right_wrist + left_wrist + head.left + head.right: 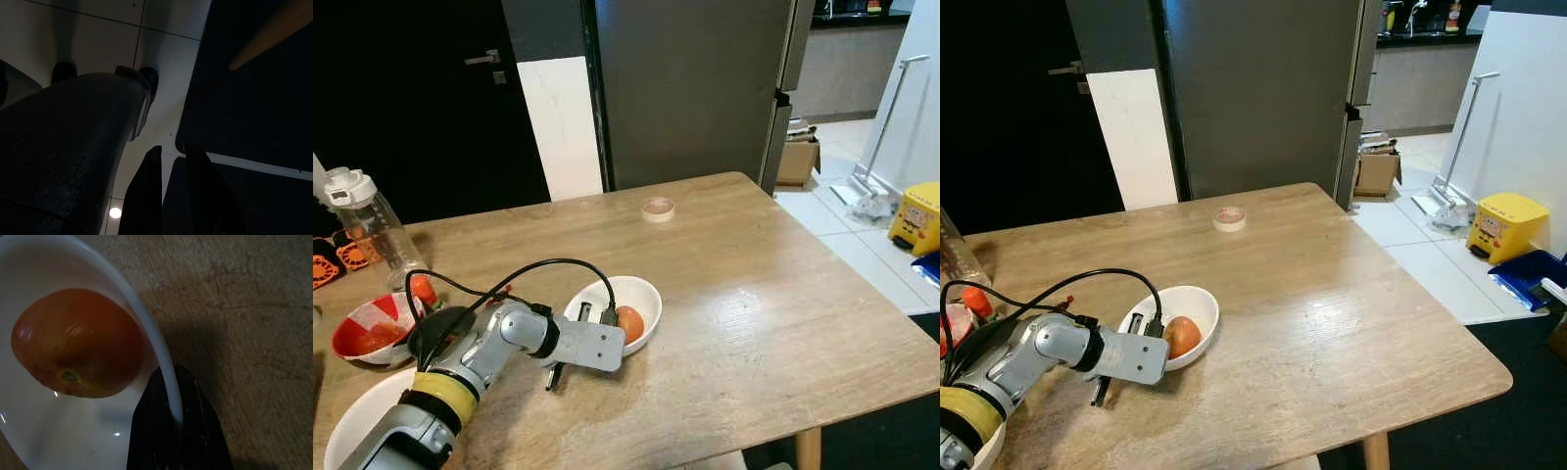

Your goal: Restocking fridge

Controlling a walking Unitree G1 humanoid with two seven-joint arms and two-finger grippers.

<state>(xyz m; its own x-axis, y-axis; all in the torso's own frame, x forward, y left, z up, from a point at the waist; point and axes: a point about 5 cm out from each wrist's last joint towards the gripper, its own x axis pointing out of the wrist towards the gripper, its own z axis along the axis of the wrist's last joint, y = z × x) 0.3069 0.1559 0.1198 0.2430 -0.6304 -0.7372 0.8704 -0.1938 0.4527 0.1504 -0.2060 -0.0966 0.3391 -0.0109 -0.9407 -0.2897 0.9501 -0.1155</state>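
A tall dark-grey fridge (690,88) with its doors shut is seen beyond the far edge of a broad pale wooden table (744,294), which takes up most of the head views. Near the table's front left, a small white ceramic bowl (641,294) is set, and in it a round orange-red tomato-like fruit (628,323) is held, lying toward the bowl's right side. Further left a red-and-white bowl (367,328) and a clear plastic bottle with a white lid (367,220) are placed; a small roll of tape (657,208) lies well apart, toward the fridge.

The left gripper (176,431) is stationed at the bowl's near rim. In the left wrist view the white rim is seen passing between the two black fingers (151,431), one inside the bowl and one outside, so the rim is judged to be pinched. The fruit lies just beyond the inner finger, inside the bowl, and is not touched.

The bowl is much nearer the left arm. The right gripper (171,196) hangs idle below the table, its fingers drawn nearly together over the tiled floor.
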